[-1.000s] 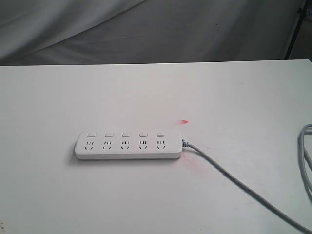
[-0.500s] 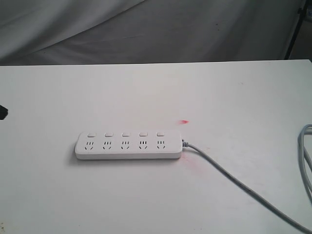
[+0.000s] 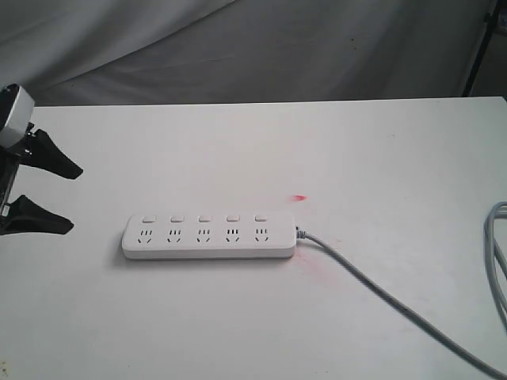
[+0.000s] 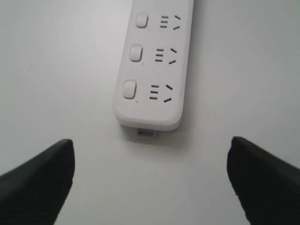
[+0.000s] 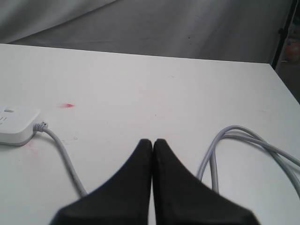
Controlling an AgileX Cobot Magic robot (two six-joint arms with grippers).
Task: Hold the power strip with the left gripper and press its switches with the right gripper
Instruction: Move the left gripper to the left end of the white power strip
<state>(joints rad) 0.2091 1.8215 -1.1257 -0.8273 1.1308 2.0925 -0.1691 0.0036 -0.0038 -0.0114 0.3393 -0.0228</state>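
Your black, triangular-fingered left gripper (image 3: 77, 201) stands wide and empty, facing one end of the long flat white plastic power strip (image 3: 210, 237) lying on the white table (image 3: 356, 150), apparently lined up to pin it. Your right gripper (image 5: 152, 142) is pinched closed on nothing, a point suited to poking the small white switches (image 3: 203, 218).

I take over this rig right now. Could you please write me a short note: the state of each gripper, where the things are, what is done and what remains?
Left gripper: open, empty, just off the cordless end of the power strip, not touching it.
Right gripper: shut, empty, outside the exterior view, apart from the strip on its cord side.
Power strip: lies flat on the table, switches facing up, nothing touching them.
Done: nothing is held or pressed yet.
Left: hold the strip with the left gripper, then press the five switches with the right.
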